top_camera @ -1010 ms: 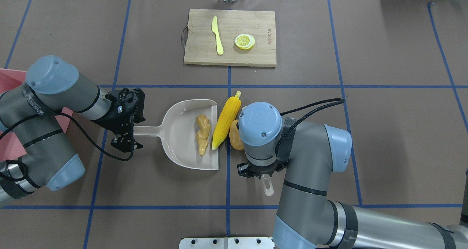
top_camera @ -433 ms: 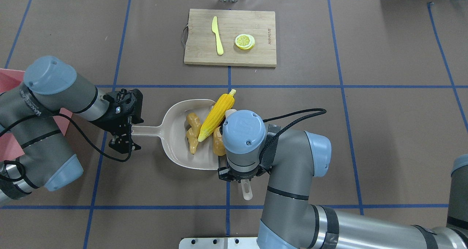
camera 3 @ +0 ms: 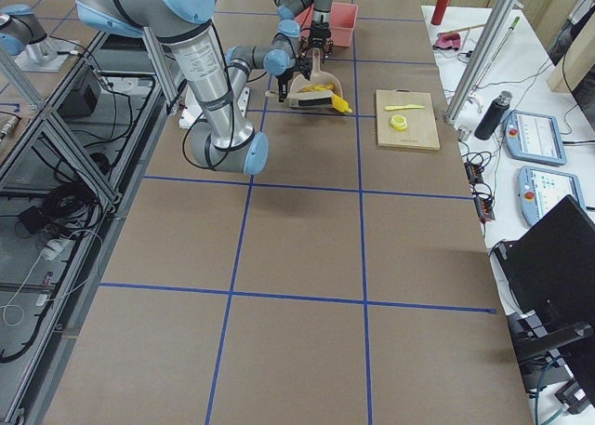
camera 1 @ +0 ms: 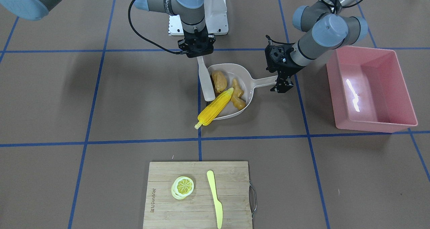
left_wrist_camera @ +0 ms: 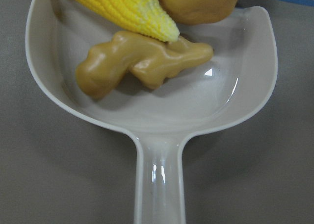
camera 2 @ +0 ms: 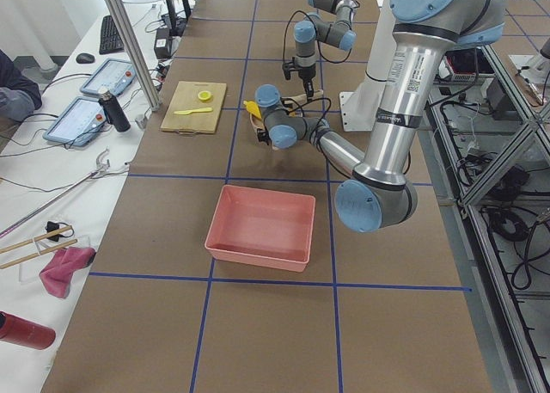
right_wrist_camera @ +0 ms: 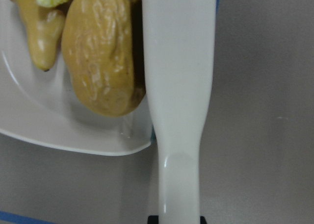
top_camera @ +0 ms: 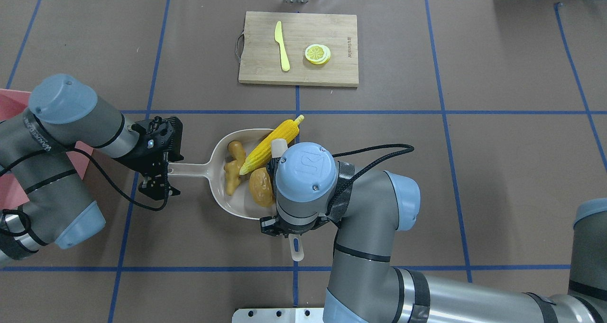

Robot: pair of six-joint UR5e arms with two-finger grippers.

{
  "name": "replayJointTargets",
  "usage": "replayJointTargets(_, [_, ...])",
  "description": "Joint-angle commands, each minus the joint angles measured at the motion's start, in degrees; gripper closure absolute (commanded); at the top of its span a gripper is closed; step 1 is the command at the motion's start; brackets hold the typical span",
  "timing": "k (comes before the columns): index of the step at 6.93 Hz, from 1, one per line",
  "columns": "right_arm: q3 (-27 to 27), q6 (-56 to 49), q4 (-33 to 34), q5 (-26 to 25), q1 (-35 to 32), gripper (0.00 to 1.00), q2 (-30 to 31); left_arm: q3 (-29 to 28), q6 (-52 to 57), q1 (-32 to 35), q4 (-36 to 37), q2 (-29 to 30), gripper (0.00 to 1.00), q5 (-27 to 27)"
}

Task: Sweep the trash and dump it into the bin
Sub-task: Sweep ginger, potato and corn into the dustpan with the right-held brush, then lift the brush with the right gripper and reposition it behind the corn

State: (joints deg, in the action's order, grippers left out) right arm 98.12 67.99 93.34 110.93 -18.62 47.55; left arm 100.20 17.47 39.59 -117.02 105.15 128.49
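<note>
The beige dustpan lies mid-table. The tan ginger root and brown potato sit inside it. The yellow corn cob lies half in it, its stalk end sticking out over the open edge. My left gripper is open at the dustpan handle. My right gripper is shut on a white brush, whose bristles stand against the potato at the pan's mouth. The pink bin stands empty beside my left arm.
A wooden cutting board at the far middle of the table carries a pale yellow knife and a lemon slice. The bin's corner shows at the left edge of the overhead view.
My right arm has swept left with the brush, pushing the potato and the corn's tip into the dustpan. The ginger slid deeper in. The left gripper and the pan hardly moved.
</note>
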Motion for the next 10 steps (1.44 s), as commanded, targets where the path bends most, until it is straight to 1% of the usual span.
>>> replayJointTargets(1, [-1.26,4.14,-7.52,0.33,0.17,1.0,-0.43,-0.61,-0.06,0.05,-4.78,-2.23,0.12,-0.17])
replayJointTargets(3, [-1.0,10.63,-11.5,3.13,0.08,1.0,-1.49,-0.36,-0.24,-0.03,-4.1,-1.79,0.12,-0.52])
replayJointTargets(4, [-0.39,11.63,-11.34,6.37,-0.7,1.0,-1.4,-0.18,-0.5,0.05,-4.1,-1.7,0.12,-0.26])
replayJointTargets(5, [1.27,11.2,-8.12,11.19,-4.28,1.0,-1.32,-0.09,-0.68,0.05,-4.01,-1.53,0.16,-0.26])
replayJointTargets(6, [6.25,7.28,0.35,13.93,-7.71,1.0,-0.79,-0.01,-0.77,0.14,-3.92,-1.53,0.26,-0.17])
replayJointTargets(7, [12.12,-1.81,12.88,15.79,-11.66,1.0,0.08,0.0,-0.86,0.14,-3.83,-1.53,0.35,-0.17])
replayJointTargets(8, [17.4,-10.16,23.79,15.37,-13.87,1.0,1.66,0.0,-0.77,0.14,-3.83,-1.53,0.38,-0.26])
replayJointTargets(9, [18.41,-15.99,29.12,12.76,-14.77,1.0,3.59,0.0,-0.77,0.14,-3.83,-1.53,0.41,-0.26])
replayJointTargets(10, [15.64,-20.75,29.44,7.77,-14.69,1.0,5.0,-0.09,-0.68,0.14,-3.83,-1.53,0.41,-0.35])
